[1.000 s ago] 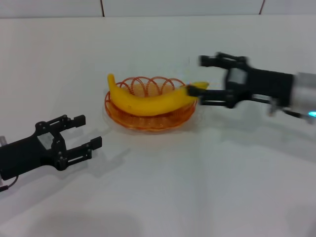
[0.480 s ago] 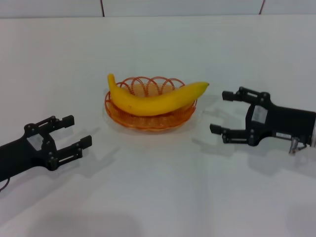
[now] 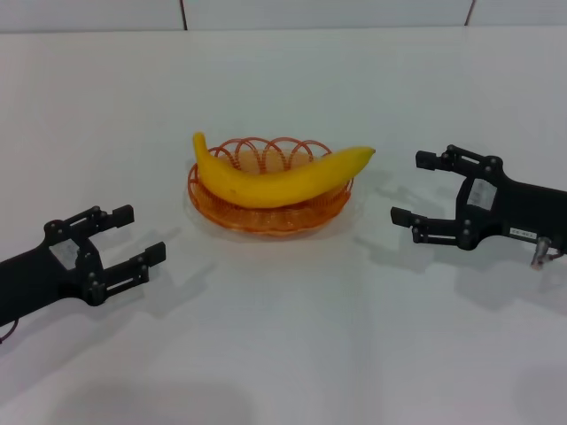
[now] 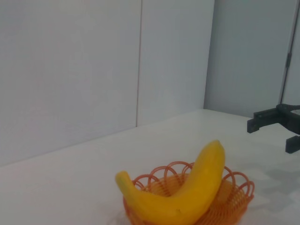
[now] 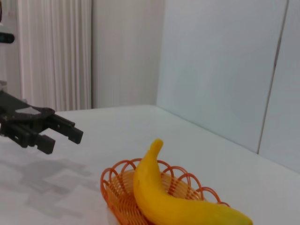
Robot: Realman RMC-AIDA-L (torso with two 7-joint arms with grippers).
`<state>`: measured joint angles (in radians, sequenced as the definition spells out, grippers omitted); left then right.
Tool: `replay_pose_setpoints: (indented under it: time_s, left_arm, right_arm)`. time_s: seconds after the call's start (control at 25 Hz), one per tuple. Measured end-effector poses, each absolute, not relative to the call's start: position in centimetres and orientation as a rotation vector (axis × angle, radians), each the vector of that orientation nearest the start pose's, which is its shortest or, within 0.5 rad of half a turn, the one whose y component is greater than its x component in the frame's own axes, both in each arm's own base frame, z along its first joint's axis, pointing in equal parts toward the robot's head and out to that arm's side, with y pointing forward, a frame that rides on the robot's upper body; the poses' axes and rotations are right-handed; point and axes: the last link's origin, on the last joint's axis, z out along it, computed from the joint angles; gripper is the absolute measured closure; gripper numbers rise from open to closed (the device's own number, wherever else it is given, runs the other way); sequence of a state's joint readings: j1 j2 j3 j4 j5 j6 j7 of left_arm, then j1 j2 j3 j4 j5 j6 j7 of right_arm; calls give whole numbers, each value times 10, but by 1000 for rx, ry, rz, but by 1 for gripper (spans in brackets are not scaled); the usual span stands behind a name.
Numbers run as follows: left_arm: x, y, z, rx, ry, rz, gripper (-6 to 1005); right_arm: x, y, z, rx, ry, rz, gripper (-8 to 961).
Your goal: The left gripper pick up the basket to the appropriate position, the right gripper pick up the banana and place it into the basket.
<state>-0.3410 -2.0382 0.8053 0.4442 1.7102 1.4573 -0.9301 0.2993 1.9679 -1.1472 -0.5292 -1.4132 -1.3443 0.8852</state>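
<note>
Nearest me, by the surface's (image 3: 292,345) left edge, I see the left claw (image 3: 127,239) with fingers apart, holding nothing. Toward the right edge, the right claw (image 3: 423,189) is likewise spread and carries two small white labels I can't read. Farther in, mid-surface, one banana (image 3: 275,177) lies across one orange basket (image 3: 266,212); the wrist views show the wall panels behind.

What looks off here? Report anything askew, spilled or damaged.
Nothing is spilled or damaged. The banana lies across the basket, both tips overhanging the rim. The left gripper and right gripper sit open, clear of it.
</note>
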Motion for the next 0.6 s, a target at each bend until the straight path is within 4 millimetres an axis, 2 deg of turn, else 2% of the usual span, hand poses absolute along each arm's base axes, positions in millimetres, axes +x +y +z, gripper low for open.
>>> replay_pose_setpoints:
  time_s: [0.6]
  left_arm:
    - [-322,280,-14,-2525,-465,-713,258]
  right_arm:
    - [319,293,2,-2526,313,640,60]
